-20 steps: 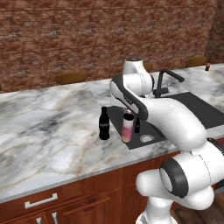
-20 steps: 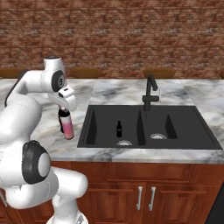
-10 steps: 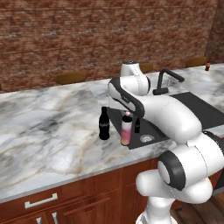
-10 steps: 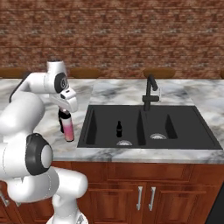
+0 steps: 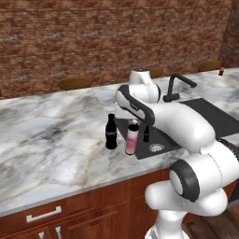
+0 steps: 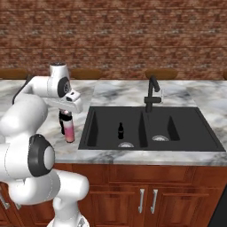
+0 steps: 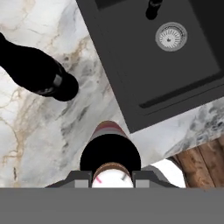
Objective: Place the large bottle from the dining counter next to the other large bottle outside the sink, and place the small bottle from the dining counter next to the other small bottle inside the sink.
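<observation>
Left base view gives us the tall whitish-to-pink bottle (image 5: pixel 132 138) upright beside the tall black bottle (image 5: pixel 111 132); our gripper's (image 7: pixel 112 176) grip is hidden.

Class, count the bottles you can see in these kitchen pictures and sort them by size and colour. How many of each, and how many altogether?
Tall all-black bottle: 1
Tall pink-bodied bottle with dark shoulder: 1
Tiny all-black bottle inside the black sink basin: 1
Tiny red-brown bottle on the far counter: 1
Total: 4 bottles
</observation>
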Robot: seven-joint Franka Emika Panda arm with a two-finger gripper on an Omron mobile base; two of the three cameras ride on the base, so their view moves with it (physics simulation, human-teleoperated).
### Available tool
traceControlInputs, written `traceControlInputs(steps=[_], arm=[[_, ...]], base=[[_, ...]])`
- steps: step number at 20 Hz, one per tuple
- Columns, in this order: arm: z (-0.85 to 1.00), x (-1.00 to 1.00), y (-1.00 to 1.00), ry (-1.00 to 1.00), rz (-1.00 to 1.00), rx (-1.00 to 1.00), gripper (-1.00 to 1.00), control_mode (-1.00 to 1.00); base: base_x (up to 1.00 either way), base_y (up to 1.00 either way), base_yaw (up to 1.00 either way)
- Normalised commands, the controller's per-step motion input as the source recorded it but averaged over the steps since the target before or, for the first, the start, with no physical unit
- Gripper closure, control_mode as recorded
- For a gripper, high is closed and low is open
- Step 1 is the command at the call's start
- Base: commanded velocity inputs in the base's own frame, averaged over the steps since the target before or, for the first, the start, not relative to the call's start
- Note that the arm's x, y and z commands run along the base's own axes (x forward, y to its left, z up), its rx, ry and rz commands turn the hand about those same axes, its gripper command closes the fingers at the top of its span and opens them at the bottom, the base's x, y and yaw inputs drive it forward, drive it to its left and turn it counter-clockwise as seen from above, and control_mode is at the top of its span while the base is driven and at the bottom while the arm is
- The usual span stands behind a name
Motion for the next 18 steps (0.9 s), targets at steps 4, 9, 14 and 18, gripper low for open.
traceControlInputs(steps=[4, 9, 14, 18], arm=[[0.0, 0.0, 0.0, -0.07, 0.24, 0.01, 1.0, -1.0], [-0.08, 0.07, 0.13, -0.01, 0.09, 0.0, 1.0, -1.0], [-0.22, 0.03, 0.35, 0.0, 0.06, 0.0, 1.0, -1.0], [-0.17, 0.0, 0.31, 0.01, 0.02, 0.0, 1.0, -1.0]], base=[[0.0, 0.0, 0.0], [0.0, 0.0, 0.0], [0.0, 0.0, 0.0], [0.0, 0.0, 0.0]])
